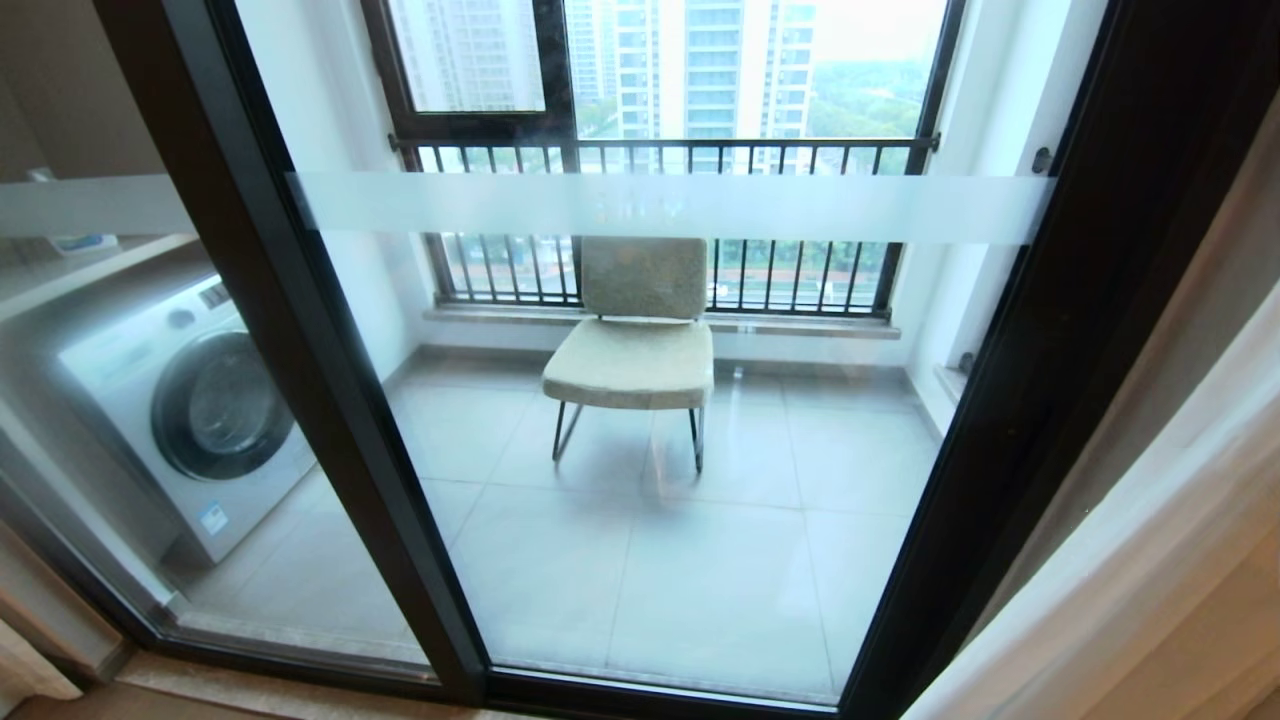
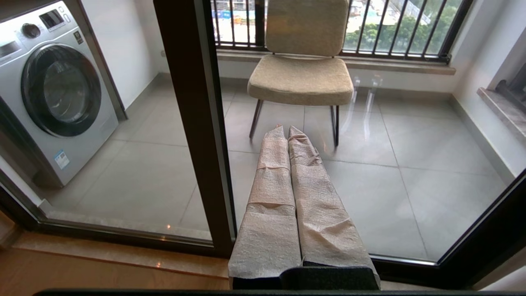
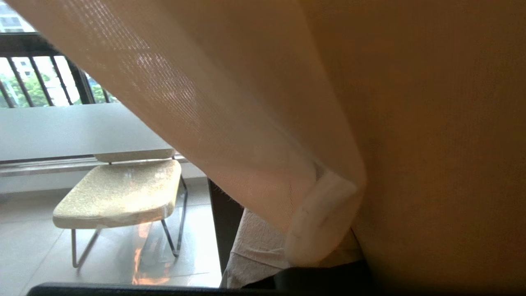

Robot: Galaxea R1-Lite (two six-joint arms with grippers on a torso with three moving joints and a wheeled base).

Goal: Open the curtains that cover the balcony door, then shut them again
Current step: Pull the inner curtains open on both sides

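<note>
The balcony door stands uncovered, its glass crossed by a frosted white band. The curtains are bunched at the right edge, beige folds with a sheer white panel in front. In the right wrist view the beige curtain and the sheer panel drape over my right gripper's taped fingers. The cloth hides their tips. Neither arm shows in the head view. My left gripper is shut and empty, pointing at the glass low beside the middle door frame.
Behind the glass a beige chair stands on the tiled balcony. A white washing machine is at the left. A dark-framed window with black railing bars lies beyond. A wooden sill runs along the door's foot.
</note>
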